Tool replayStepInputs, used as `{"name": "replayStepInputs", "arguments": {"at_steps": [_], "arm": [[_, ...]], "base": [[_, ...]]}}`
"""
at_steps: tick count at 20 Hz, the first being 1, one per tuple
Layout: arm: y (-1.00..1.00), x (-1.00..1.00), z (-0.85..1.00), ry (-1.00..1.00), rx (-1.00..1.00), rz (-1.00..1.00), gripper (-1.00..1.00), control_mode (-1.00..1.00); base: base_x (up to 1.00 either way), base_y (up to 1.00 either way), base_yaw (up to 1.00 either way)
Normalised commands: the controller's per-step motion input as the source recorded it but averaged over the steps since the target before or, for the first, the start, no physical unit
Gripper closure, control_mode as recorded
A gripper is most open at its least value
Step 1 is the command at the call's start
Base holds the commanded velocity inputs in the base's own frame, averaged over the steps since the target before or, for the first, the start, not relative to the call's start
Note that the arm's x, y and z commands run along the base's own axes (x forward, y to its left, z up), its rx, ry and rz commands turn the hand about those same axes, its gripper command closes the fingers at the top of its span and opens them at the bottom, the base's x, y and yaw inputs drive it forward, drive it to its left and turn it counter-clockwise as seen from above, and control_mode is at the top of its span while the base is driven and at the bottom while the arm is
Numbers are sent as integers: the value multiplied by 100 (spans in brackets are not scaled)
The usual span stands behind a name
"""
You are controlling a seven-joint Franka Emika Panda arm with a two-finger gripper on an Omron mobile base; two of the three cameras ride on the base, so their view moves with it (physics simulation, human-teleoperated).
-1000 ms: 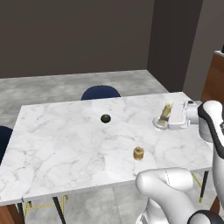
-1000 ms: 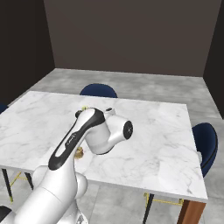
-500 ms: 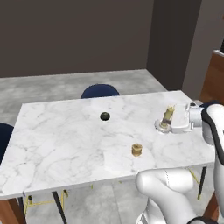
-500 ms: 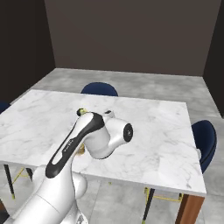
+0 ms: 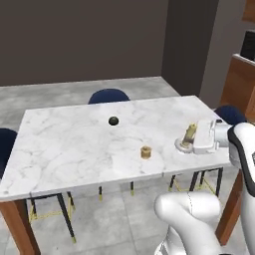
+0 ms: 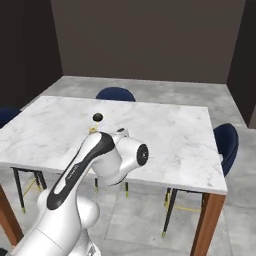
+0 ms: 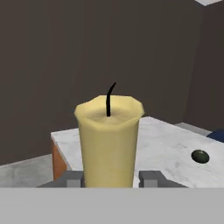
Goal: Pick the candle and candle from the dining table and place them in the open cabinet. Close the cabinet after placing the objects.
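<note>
Stick candle (image 7: 108, 142) upright at centre frame, wick up, on silver dish base (image 5: 183, 146); hand (image 5: 195, 138) clenched on it. Spool candle (image 5: 145, 152) mid-bench (image 5: 64, 149).

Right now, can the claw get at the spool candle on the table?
Probably not yet: the claw is shut on the stick candle. The spool candle stands apart on the dining table, nothing around it.

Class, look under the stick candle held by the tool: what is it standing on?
The stick candle stands on a round silver dish, held up off the table. The tool covers the dish's far side.
</note>
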Motion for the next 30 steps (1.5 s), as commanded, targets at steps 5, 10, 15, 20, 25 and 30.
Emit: {"name": "replayStepInputs", "arguments": {"at_steps": [5,10,15,20,25,30], "arm": [[0,0,0,0,0,0,100,100],[0,0,0,0,0,0,100,100],[0,0,0,0,0,0,100,100],[0,0,0,0,0,0,100,100],[0,0,0,0,0,0,100,100],[0,0,0,0,0,0,100,100]], "base": [[-30,-7,-37],[-27,-10,-52],[-15,-11,-55],[-9,-10,-53],[-1,-8,-54],[0,-1,-55]]}}
